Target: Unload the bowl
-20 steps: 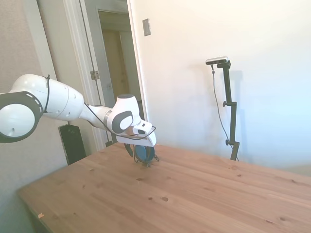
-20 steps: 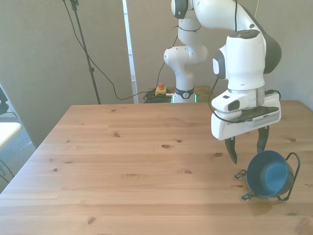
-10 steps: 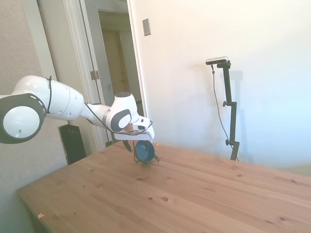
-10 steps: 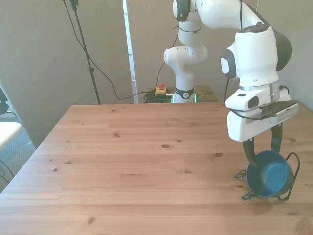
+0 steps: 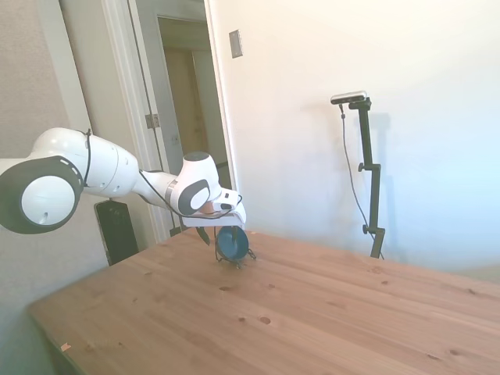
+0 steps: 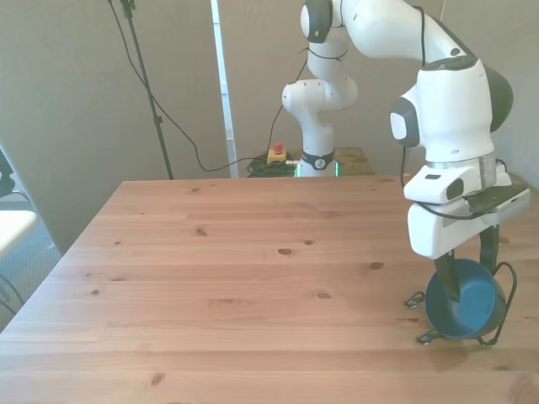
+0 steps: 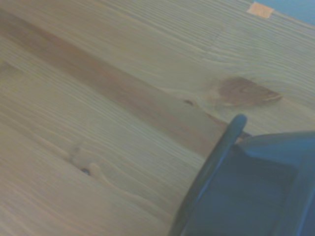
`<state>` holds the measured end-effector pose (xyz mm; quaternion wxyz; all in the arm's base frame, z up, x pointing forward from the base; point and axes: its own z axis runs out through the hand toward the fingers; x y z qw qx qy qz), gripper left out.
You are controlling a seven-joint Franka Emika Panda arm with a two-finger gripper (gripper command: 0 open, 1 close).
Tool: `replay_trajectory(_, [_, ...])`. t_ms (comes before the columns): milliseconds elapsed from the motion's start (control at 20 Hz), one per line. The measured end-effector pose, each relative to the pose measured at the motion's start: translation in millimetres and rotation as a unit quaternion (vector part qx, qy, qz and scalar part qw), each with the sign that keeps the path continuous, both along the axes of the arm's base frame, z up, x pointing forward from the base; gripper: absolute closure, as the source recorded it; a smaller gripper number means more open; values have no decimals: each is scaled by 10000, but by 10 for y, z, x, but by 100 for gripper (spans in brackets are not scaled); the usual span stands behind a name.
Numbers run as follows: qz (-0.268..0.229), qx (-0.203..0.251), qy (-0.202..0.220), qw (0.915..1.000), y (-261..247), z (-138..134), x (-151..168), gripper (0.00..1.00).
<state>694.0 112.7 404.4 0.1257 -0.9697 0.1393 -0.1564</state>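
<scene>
A dark blue bowl (image 6: 466, 300) is propped on its side in a thin black wire rack (image 6: 498, 296) on a wooden table (image 6: 236, 278). The gripper (image 6: 470, 271) is lowered over the rack, fingers spread to straddle the bowl's upper rim, apparently for gripping; nothing is held

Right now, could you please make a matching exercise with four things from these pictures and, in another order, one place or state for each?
Things:
1. bowl
2. wire rack
3. gripper
4. table

Places or states:
A. wooden, bears the rack
B. open, fingers at the bowl's rim
C. dark blue, on its side in the rack
D. thin, black, holds the bowl

Pairs: 1-C, 2-D, 3-B, 4-A
</scene>
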Motion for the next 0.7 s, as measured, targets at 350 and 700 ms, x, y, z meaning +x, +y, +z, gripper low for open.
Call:
replay_trajectory(350, [136, 37, -69, 9999, 69, 80, -20, 100])
replay_trajectory(700, [166, 139, -94, 9997, 85, 124, -29, 100])
